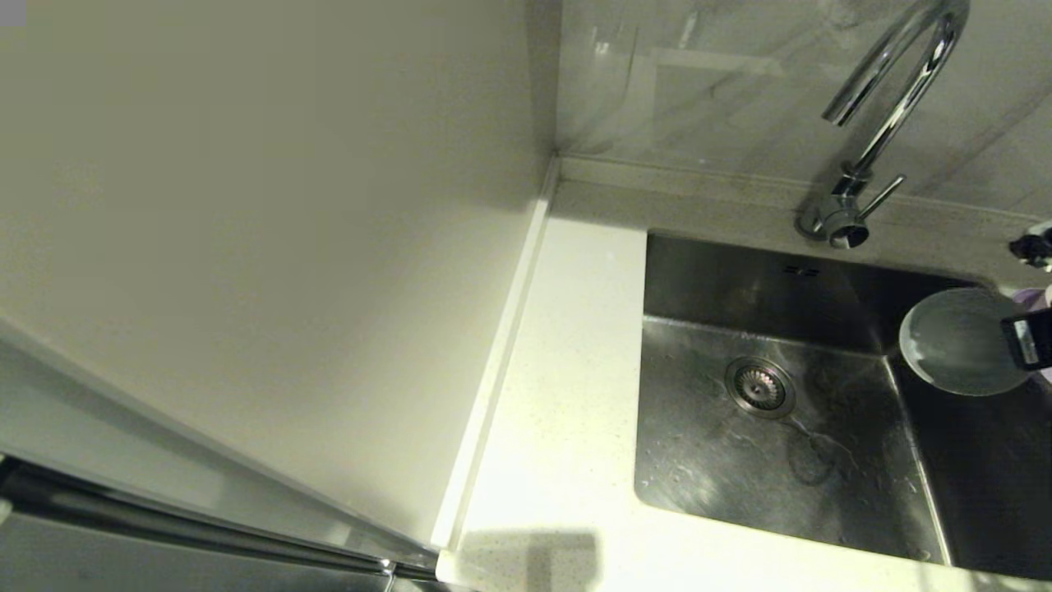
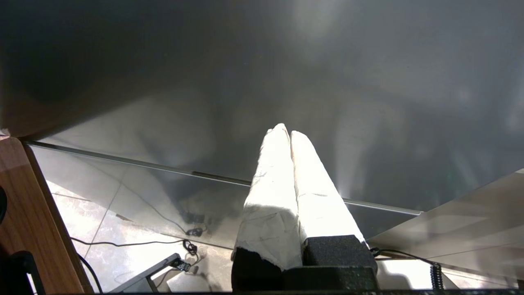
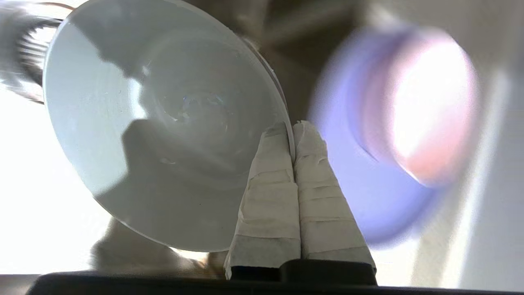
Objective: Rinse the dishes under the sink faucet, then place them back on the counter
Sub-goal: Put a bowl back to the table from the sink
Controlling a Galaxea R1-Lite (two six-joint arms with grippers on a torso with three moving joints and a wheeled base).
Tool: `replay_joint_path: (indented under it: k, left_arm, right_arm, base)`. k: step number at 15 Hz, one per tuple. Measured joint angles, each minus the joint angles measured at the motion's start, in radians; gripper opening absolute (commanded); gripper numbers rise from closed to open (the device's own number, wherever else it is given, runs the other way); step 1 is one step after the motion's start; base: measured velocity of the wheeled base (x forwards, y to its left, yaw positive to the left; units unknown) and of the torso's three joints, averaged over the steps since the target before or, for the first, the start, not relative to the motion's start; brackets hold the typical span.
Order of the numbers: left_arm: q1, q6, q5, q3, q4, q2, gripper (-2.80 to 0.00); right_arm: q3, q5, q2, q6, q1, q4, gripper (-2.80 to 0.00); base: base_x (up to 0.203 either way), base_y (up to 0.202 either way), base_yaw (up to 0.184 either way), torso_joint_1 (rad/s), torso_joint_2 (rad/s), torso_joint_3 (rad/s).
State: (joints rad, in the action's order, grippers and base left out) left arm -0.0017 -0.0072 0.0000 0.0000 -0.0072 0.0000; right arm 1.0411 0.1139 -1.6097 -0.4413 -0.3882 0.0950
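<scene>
Right gripper [image 3: 294, 133]: taped fingers pressed together on the rim of the bowl, one finger inside the rim and one outside; in the head view only its dark body shows, at the right edge of the frame.
Bowl [image 1: 957, 341]: pale blue-white, held tilted so its open side faces the camera; in the head view it hangs at the right of the frame, over the right side of the sink and clear of the sink floor. In the right wrist view the bowl [image 3: 163, 123] fills the left and centre, its rim meeting the fingertips at centre frame.
Plate [image 3: 368, 172]: lilac, blurred, right of the fingers in the right wrist view.
Cup [image 3: 425, 110]: pale pink, blurred, seen over the plate.
Sink [image 1: 772, 460]: steel basin, lower right of the head view, wet floor with a round drain.
Faucet [image 1: 888, 115]: chrome gooseneck, upper right, spout well apart from the bowl.
Counter [image 1: 559, 395]: white strip at centre frame, left of the sink.
Left gripper [image 2: 290, 135]: parked, fingers closed together, nothing between them.
</scene>
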Motion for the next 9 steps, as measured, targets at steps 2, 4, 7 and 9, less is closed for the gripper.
replay_joint_path:
  k: [2, 4, 7, 9]
  left_arm:
    - [0.0, 0.0, 0.0, 0.0, 0.0, 0.0, -2.8]
    - [0.0, 0.0, 0.0, 0.0, 0.0, 0.0, -2.8]
    - [0.0, 0.0, 0.0, 0.0, 0.0, 0.0, -2.8]
    - [0.0, 0.0, 0.0, 0.0, 0.0, 0.0, -2.8]
  right_arm:
    - [0.033, -0.039, 0.01, -0.001, -0.101, -0.082, -2.8]
    - [0.098, -0.089, 0.007, -0.002, -0.19, -0.232, -2.8]
    - [0.208, -0.188, -0.007, -0.002, -0.279, -0.501, -2.8]
    - [0.239, -0.244, -0.02, 0.002, -0.325, -0.619, -2.8]
  base:
    - [0.0, 0.0, 0.0, 0.0, 0.0, 0.0]
    - [0.0, 0.0, 0.0, 0.0, 0.0, 0.0]
    - [0.0, 0.0, 0.0, 0.0, 0.0, 0.0]
    - [0.0, 0.0, 0.0, 0.0, 0.0, 0.0]
